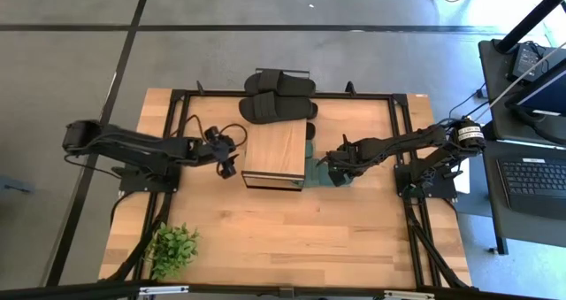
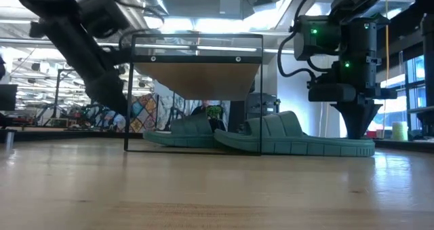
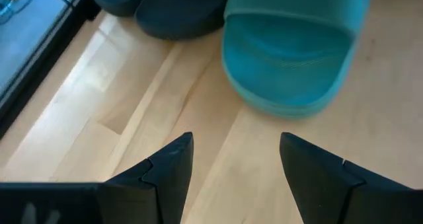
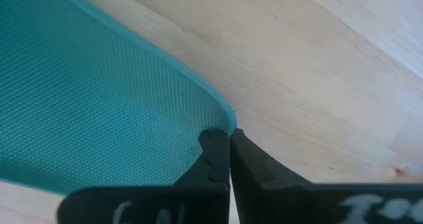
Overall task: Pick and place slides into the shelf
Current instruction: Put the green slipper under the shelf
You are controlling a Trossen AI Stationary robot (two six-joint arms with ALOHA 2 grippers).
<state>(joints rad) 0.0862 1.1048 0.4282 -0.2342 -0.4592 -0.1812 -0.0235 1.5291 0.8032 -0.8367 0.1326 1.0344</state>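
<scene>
The right gripper [image 4: 229, 159] is at counter [image 1: 265, 238] level beside the shelf [image 1: 277, 155], jaws clamped on the edge of a green slide [image 2: 298, 136]. A second green slide [image 2: 183, 133] lies under the shelf. The left gripper [image 3: 234, 168] sits at the shelf's opposite side, jaws apart and empty. Black slides [image 1: 279, 96] are side by side on top of the shelf.

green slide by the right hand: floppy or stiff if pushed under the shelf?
Probably bendy but shape-holding: the green slide looks like thick moulded rubber. Likely slides flat rather than tipping, since its sole lies low and broad on the table.
</scene>
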